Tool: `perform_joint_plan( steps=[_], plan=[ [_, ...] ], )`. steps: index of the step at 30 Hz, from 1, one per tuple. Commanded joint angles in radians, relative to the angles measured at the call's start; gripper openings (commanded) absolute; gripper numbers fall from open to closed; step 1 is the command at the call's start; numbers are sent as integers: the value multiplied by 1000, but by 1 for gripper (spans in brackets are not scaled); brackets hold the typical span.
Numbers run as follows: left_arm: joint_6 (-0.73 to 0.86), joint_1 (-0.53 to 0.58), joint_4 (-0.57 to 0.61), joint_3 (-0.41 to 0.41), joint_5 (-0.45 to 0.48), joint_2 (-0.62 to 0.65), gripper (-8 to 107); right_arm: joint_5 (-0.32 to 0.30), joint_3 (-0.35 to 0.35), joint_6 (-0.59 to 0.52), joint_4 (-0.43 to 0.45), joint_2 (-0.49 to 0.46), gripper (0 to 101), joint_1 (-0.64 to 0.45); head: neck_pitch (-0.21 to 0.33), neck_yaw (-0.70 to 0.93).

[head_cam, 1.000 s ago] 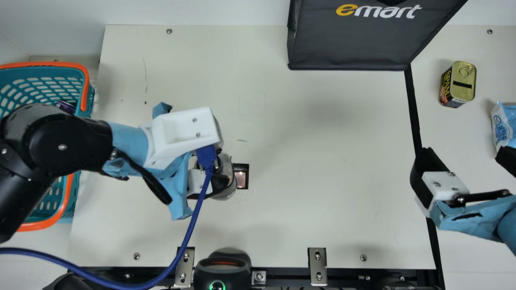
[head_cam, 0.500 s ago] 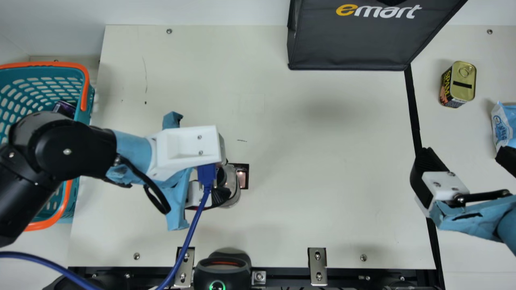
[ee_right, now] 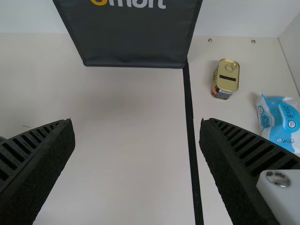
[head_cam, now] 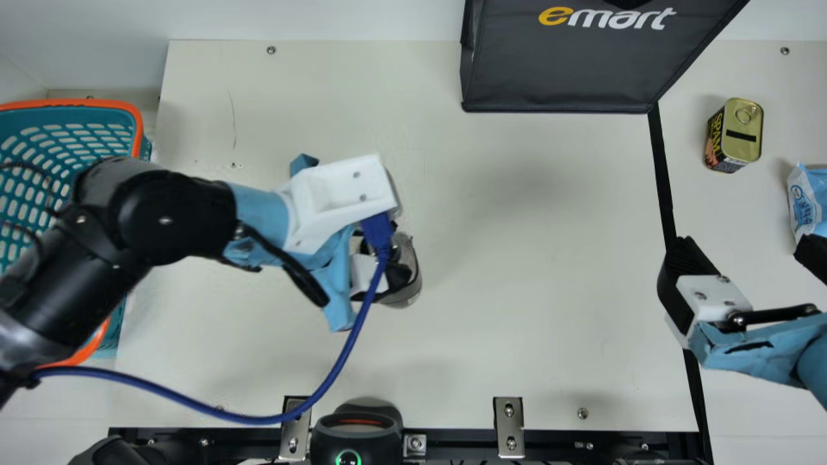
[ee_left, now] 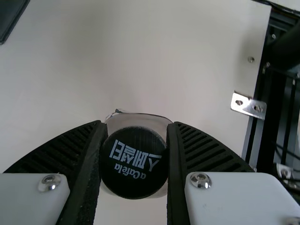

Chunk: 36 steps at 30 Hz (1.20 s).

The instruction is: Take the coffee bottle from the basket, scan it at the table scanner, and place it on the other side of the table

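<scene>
Coffee bottle (ee_left: 115, 123), black cap facing the wrist cam, is gripped btwn the ribbed fingers of the L gripper (head_cam: 399, 271), over the L-of-ctr part of the cream table (head_cam: 517, 258) in main view. R gripper (head_cam: 746, 248) is spread wide w/ nothing btwn its fingers. Teal basket (head_cam: 84, 103) w/ orange rim at far L; dark bag (head_cam: 562, 71) at top edge; can (head_cam: 743, 129) nr blue-white pack (head_cam: 804, 200) at R.
</scene>
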<state>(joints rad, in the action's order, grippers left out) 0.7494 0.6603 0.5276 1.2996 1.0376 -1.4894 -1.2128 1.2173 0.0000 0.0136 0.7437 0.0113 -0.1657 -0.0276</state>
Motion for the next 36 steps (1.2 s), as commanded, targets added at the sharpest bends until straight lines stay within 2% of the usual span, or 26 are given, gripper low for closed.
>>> perform_joint_plan(
  steps=[1,14,28,36],
  plan=[
    [-57,24,-12,9,-50,-23,-8,0,0,0,0,0,95,0,27,0],
    [-262,141,-83,57,-220,-164,-8,-1,0,0,0,0,95,0,27,0],
    [-381,186,-152,83,-264,-234,39,-1,0,0,0,0,95,0,27,0],
    [-422,179,-136,82,-276,-237,66,0,0,0,0,0,95,0,27,0]
  ],
)
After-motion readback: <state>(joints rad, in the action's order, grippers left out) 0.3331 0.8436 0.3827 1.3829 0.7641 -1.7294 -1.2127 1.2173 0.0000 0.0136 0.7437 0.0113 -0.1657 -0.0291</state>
